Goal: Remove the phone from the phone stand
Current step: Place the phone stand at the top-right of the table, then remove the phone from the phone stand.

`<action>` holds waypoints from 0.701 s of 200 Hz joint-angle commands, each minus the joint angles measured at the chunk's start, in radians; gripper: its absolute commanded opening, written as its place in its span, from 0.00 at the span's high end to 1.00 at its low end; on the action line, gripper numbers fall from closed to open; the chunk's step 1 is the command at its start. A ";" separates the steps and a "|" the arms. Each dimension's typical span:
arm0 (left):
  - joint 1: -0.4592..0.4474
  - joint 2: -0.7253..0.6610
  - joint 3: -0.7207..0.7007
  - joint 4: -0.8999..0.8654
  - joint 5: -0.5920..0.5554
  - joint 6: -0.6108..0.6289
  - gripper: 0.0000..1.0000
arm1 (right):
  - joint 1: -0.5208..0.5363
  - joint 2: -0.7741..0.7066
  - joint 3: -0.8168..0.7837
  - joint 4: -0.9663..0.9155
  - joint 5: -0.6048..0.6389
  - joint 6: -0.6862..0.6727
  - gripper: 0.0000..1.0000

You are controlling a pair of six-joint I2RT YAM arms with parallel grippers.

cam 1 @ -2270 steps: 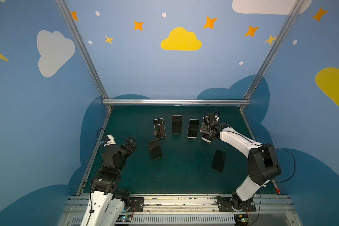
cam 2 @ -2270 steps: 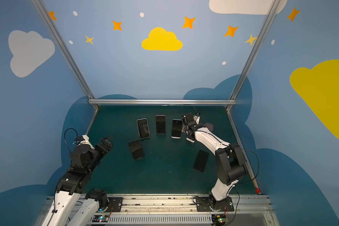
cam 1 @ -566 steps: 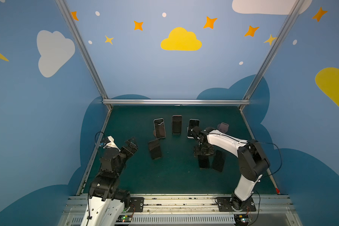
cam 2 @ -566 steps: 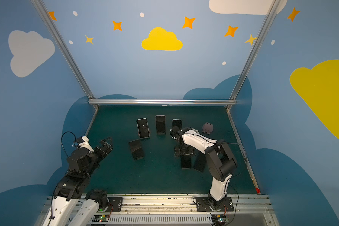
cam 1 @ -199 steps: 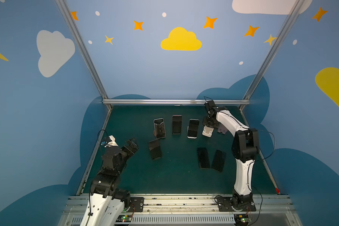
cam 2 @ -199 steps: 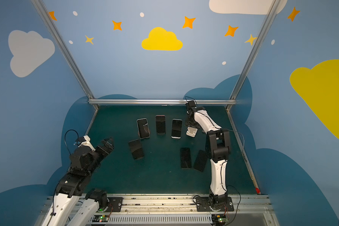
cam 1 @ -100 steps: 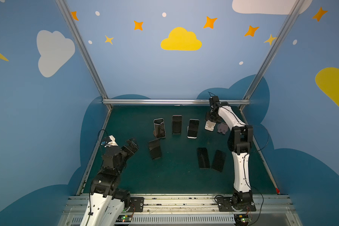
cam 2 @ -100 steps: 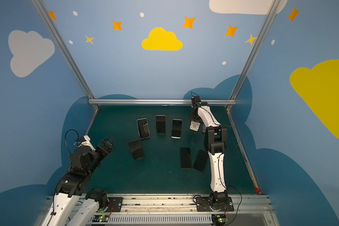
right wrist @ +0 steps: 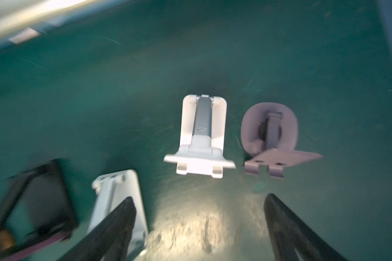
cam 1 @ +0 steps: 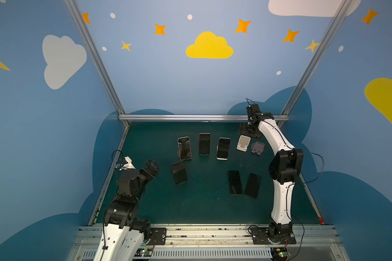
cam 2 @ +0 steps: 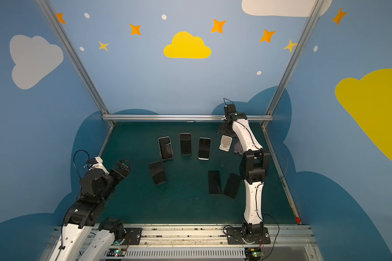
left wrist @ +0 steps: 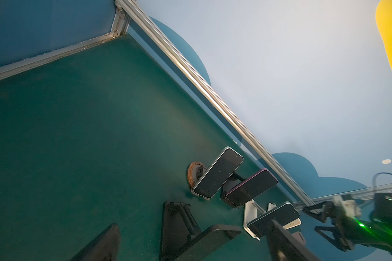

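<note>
Right gripper (right wrist: pixel 198 200): jaws spread wide with nothing between them. A second ago it was clamped on the white stand (right wrist: pixel 201 135). It has since let go and pulled back toward the rear rail.

The white stand now sits empty on the mat (cam 1: pixel 201 210), just beside the grey stand (cam 1: pixel 257 148), which is also empty. Both are at the back right. The wrist view is blurred, so the arm is probably still moving.

Two phones (cam 1: pixel 235 182) (cam 1: pixel 252 185) lie flat side by side, front right, clear of any stand. The one nearer the middle was not there eleven seconds ago.

Three phones are propped in the back row (cam 1: pixel 184 148) (cam 1: pixel 204 144) (cam 1: pixel 223 148), each on its stand. A fourth, dark phone (cam 1: pixel 179 172) leans on a stand nearer the left arm.

Left gripper (cam 1: pixel 153 167): open and empty, raised over the left edge, unchanged over the past seconds.

Judgement: two phones are done and their stands parked, and four are left. The right arm is free. The white-rimmed phone at the right end of the row looks like its closest target.
</note>
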 commanded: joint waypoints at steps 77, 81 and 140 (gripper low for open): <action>0.013 -0.012 -0.012 0.015 0.021 0.012 0.00 | 0.298 -0.681 -0.821 0.701 0.106 -0.165 0.11; 0.013 -0.012 -0.013 0.019 0.025 0.013 0.00 | 0.309 -0.690 -0.858 0.757 0.131 -0.152 0.11; 0.013 -0.018 -0.018 0.025 0.039 0.010 0.00 | 0.336 -0.492 -0.775 0.676 0.155 -0.096 0.07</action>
